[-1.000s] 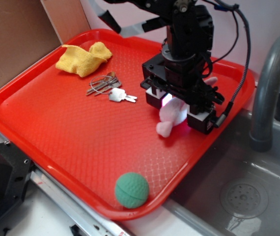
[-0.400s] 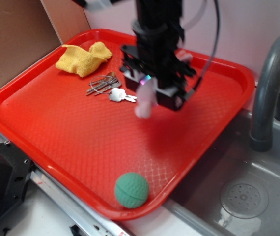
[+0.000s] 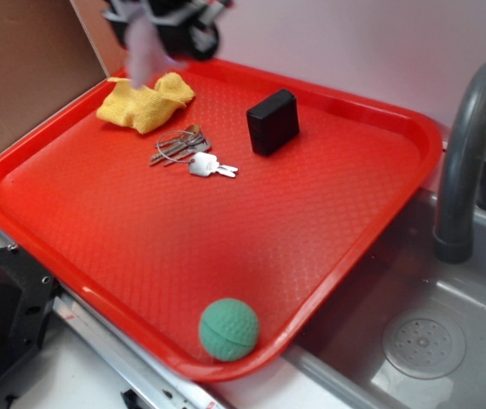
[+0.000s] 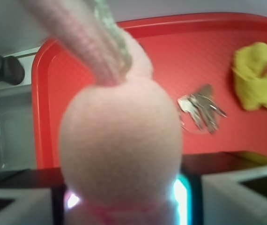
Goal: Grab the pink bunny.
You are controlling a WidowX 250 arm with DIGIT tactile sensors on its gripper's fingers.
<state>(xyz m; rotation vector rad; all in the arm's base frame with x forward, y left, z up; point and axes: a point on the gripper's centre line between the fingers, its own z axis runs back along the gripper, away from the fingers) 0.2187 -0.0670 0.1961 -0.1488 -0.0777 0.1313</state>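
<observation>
Where the red tray's near rim curves toward the sink, a green dimpled ball sits just inside the corner, well apart from everything else. Farther in, a bunch of keys lies flat on the tray's textured floor, and beyond them to the right a black box stands on its edge. Past the keys, in the far left corner, a crumpled yellow cloth rests against the rim. Above that corner, at the top edge of the exterior view, the gripper hangs high over the tray, motion-blurred, with the pink bunny dangling from it clear of the surface. The wrist view is filled by the bunny's fuzzy rounded body, with an ear running up and left, seated between the gripper's white fingers, which are clamped on its lower part. A grey faucet arches over the sink at the right.
</observation>
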